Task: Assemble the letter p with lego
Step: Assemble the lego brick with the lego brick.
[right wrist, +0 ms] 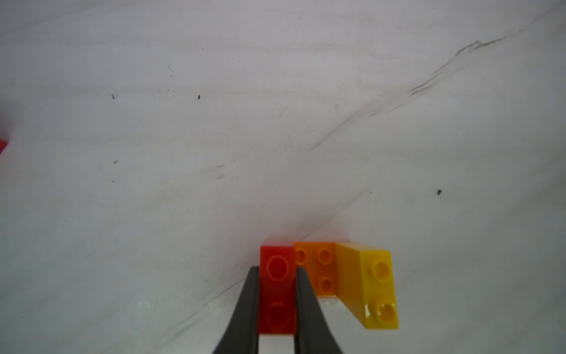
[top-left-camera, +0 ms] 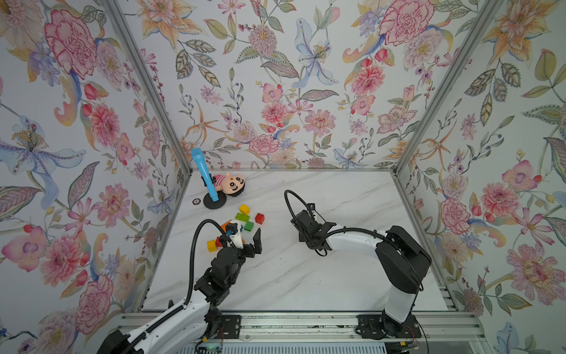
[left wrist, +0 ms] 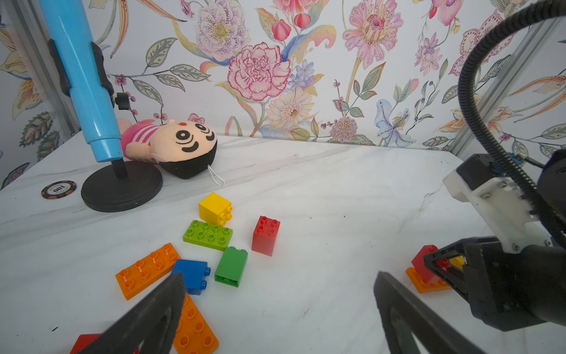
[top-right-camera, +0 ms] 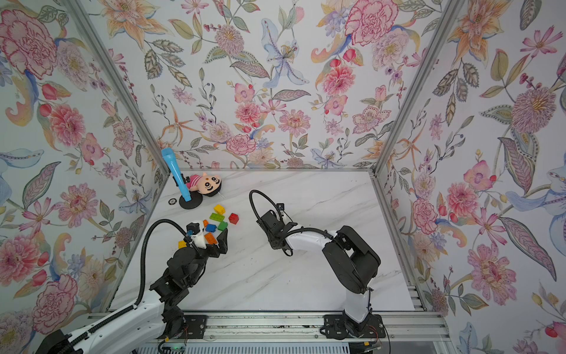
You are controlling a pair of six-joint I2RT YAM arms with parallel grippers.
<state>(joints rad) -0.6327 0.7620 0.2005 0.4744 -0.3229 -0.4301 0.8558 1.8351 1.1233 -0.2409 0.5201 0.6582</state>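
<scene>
**Building the P:** The right gripper [right wrist: 277,272] is clamped on a red brick [right wrist: 277,260] standing on an orange plate [right wrist: 315,269]. A yellow brick [right wrist: 370,288] sits just beside it on the same plate. This small build appears to rest on the marble table [top-left-camera: 306,285], well apart from the loose lego [top-left-camera: 245,219].

The left gripper [left wrist: 277,283] hangs over that pile with its jaws wide and nothing between them. A blue brick [left wrist: 191,274] and a green brick [left wrist: 231,266] lie just ahead of its fingertips. A green plate [left wrist: 208,234], a yellow cube [left wrist: 214,208] and a tall red brick [left wrist: 266,234] lie beyond.

The step in hand looks like steadying the build while the next piece is picked. That pick likely calls for the left jaws to drop squarely over 1 brick and close without nudging its neighbours.
</scene>
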